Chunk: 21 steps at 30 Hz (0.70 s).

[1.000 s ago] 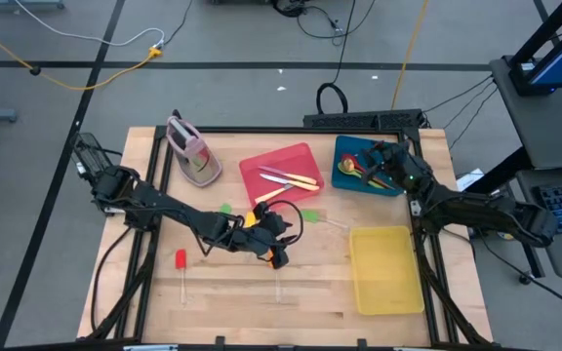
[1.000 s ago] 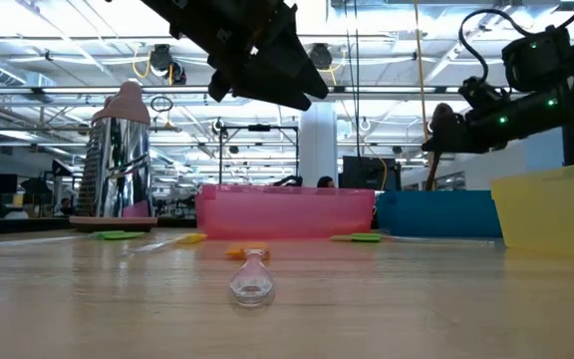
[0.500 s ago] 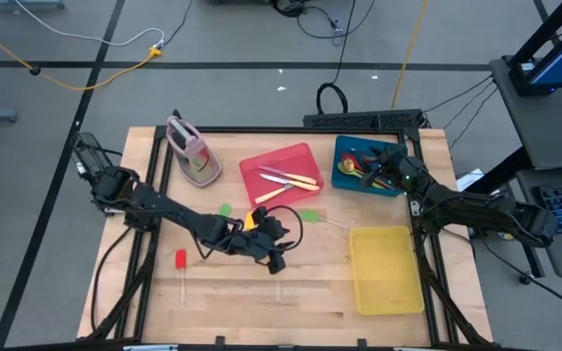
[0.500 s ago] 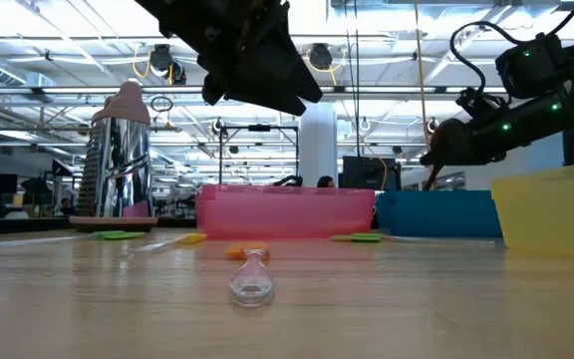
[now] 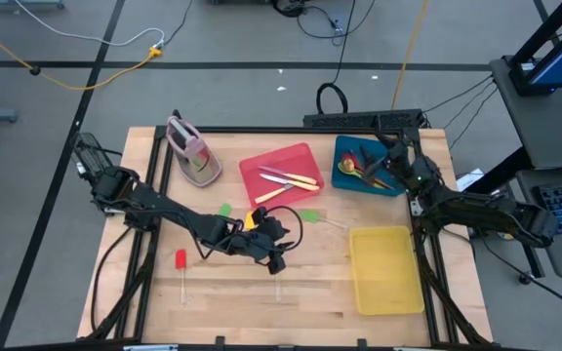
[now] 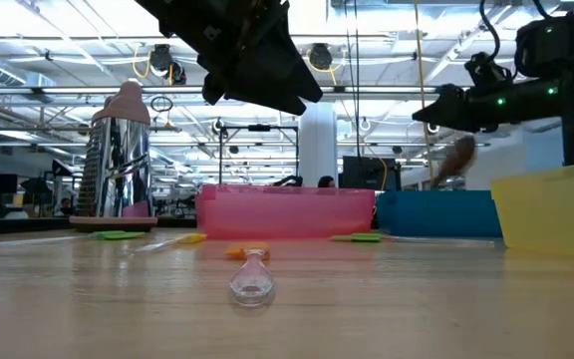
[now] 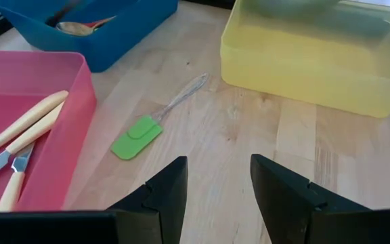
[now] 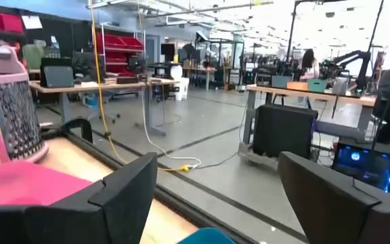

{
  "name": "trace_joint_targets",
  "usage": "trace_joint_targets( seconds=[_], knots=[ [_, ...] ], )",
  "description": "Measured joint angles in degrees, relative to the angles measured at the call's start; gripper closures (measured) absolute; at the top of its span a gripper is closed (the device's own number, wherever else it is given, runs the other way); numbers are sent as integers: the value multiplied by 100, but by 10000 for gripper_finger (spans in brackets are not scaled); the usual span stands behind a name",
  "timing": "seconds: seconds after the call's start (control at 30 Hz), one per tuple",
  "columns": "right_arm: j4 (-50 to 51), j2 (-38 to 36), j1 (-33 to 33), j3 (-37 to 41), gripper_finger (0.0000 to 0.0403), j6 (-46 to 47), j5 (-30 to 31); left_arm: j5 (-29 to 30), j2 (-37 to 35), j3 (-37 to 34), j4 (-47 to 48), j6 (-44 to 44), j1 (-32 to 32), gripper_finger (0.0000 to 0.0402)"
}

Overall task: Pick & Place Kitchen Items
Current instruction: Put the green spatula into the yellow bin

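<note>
Wooden table (image 5: pixel 310 292), left tool (image 7: pixel 219 186) open mid-table, right tool (image 8: pixel 215 196) open above blue tray (image 5: pixel 344 175)

The left gripper (image 5: pixel 277 255) is hovering mid-table, its 2 fingers (image 7: pixel 162 193) spread apart; the right gripper (image 5: pixel 395 159) is hanging raised, fingers (image 8: pixel 124 196) spread wide

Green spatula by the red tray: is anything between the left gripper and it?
Nothing visible. The left gripper is open, and only bare table lies between its fingers and the green spatula.
</note>
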<state>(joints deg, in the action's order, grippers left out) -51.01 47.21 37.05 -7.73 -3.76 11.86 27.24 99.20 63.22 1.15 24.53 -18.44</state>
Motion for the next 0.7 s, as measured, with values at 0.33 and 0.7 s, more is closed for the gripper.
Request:
trace_joint_targets(
  seconds=[0.33, 0.7],
  knots=[
    [946, 5, -2, 2, 101, 143, -213, 2, 0, 0, 33, -2, -9, 233],
    [1572, 4, -191, 4, 135, 1151, -3763, 11, 0, 0, 39, -7, -9, 233]
  ],
)
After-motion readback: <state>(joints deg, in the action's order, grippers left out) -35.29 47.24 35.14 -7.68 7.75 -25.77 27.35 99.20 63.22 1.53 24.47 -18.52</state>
